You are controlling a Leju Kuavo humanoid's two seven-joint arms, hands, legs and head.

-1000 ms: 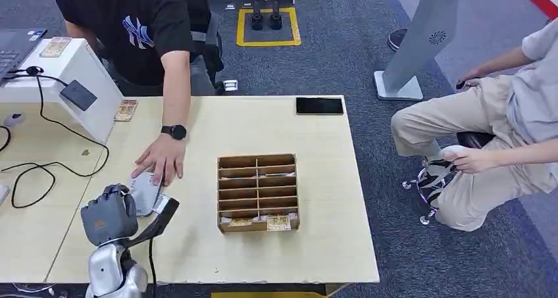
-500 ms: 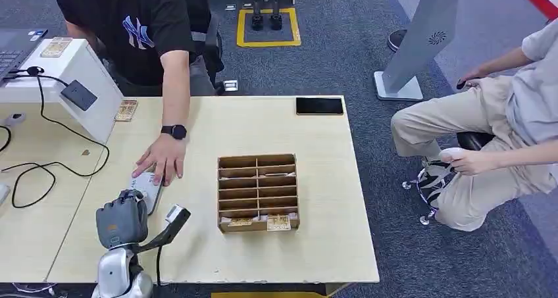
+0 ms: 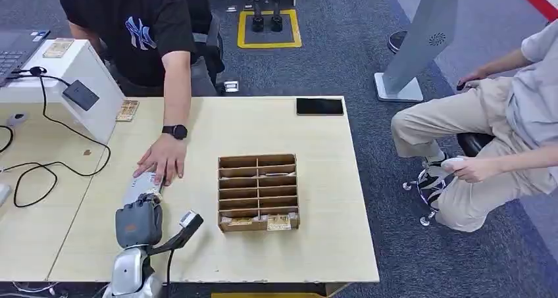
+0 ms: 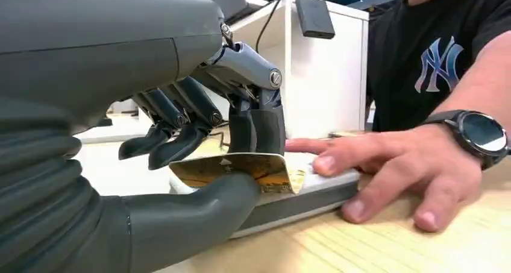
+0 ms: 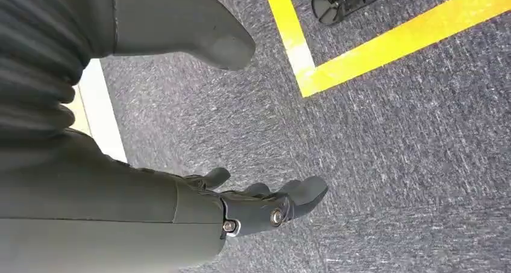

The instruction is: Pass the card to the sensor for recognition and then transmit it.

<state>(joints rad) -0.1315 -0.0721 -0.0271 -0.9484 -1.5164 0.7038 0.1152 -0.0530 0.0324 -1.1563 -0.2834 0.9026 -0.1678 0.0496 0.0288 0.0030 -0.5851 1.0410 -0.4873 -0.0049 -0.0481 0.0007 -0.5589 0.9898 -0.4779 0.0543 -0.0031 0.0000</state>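
Note:
My left hand [image 3: 138, 220] hovers over the near left part of the table and pinches a yellowish card [image 4: 241, 170] between thumb and fingers [image 4: 265, 128]. Just beyond it lies a flat white and grey pad [image 3: 143, 188], under the card in the left wrist view [image 4: 313, 191]. A person's hand [image 3: 161, 161] with a black watch presses on the pad's far end. A small black cable box sits on the slanted face of a white box [image 3: 79, 68] at the far left. My right hand [image 5: 265, 207] hangs over grey carpet, fingers apart, holding nothing.
A wooden slotted card rack [image 3: 258, 193] stands mid-table with cards in its nearest row. A black phone [image 3: 320, 106] lies at the far edge. More cards [image 3: 126, 109] lie by the white box. Cables [image 3: 39, 170] cross the left table. A seated person [image 3: 500, 133] is on the right.
My left hand has moved right and down with the card. The person's hand stays on the pad.

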